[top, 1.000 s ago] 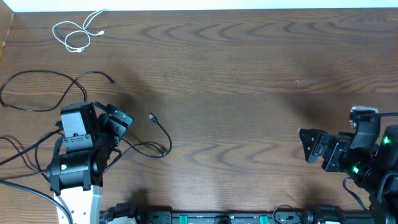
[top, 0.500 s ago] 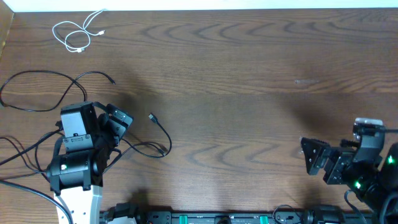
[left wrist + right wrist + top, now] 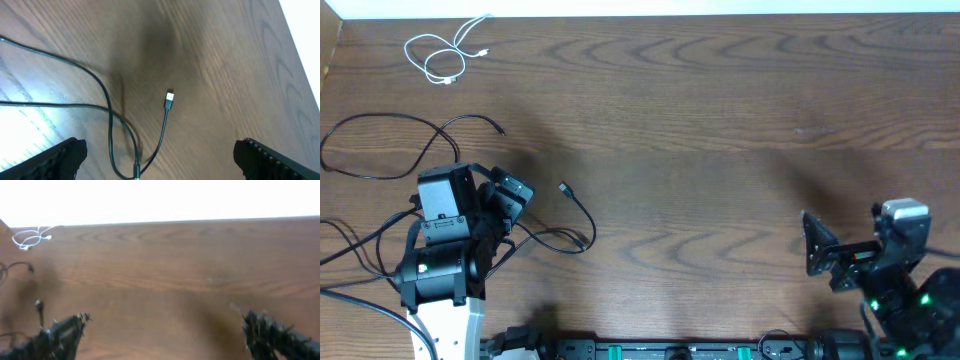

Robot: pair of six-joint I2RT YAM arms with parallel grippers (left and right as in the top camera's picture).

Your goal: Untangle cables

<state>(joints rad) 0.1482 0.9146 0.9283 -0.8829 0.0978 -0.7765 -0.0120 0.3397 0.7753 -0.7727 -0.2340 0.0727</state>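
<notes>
A short white cable (image 3: 445,60) lies coiled at the far left corner; it also shows in the right wrist view (image 3: 30,237). One black cable (image 3: 380,150) loops along the left side. A second black cable (image 3: 575,235) curls beside my left gripper (image 3: 510,205), its plug end (image 3: 563,187) pointing away. In the left wrist view this cable (image 3: 165,125) runs between the open fingers of my left gripper (image 3: 157,152), with its plug (image 3: 169,100) lying on the wood ahead. My right gripper (image 3: 820,250) is open and empty at the near right, seen also in its wrist view (image 3: 165,332).
The wooden table (image 3: 700,130) stretches between the arms. Thicker black leads (image 3: 350,250) trail from the left arm base at the near left. A rail with green parts (image 3: 670,350) runs along the near edge.
My right gripper has turned but stayed nearly in place. The left arm and the cables have not moved.
</notes>
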